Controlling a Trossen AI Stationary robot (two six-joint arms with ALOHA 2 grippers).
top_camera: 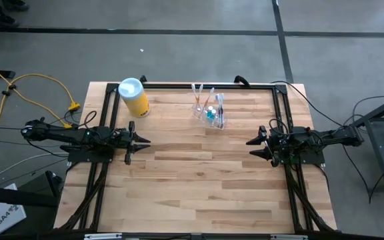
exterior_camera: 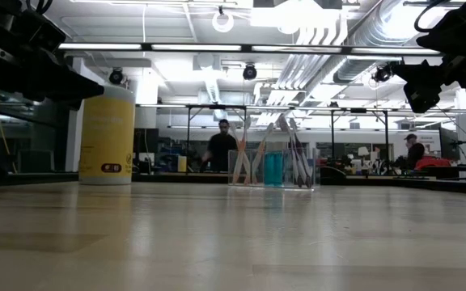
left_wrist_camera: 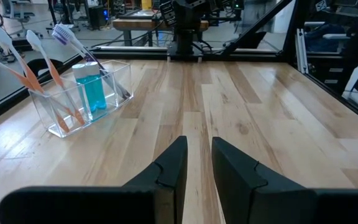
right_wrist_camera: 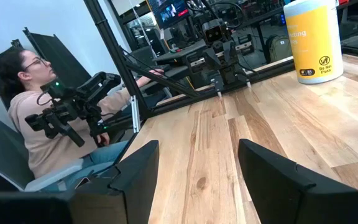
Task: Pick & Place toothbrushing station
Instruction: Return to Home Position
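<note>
**Both arms parked, holder filled**

The left arm (top_camera: 79, 137) lies stretched along the left edge of the tabletop (top_camera: 199, 187), pointing inward. The left jaws are drawn nearly together, with only a thin slit between them, and they grip nothing. That looks like a rest pose, clear of the work.

The yellow canister (top_camera: 134, 97) stands upright just beside the left jaws, towards the back edge. It is apart from them and plays no part in the task.

The holder (top_camera: 209, 110) stands ahead of the left jaws and off to the side, near the back edge, roughly between the 2 sets of jaws and well apart from both. It sits upright on its base. The brushes (left_wrist_camera: 53, 76) lean inside it, heads up and handles resting on its floor, so the walls keep them from falling. Two blue bottles stand among them. No loose brush shows on the wood, so the packing looks done.

The right arm (top_camera: 312, 139) mirrors the left along the right edge. The right jaws are about half open and empty, facing across the bare boards towards the left jaws. A seated person (right_wrist_camera: 23, 106) shows beyond the table, away from both arms.

Judging by this layout, only the settling into rest remains.
</note>
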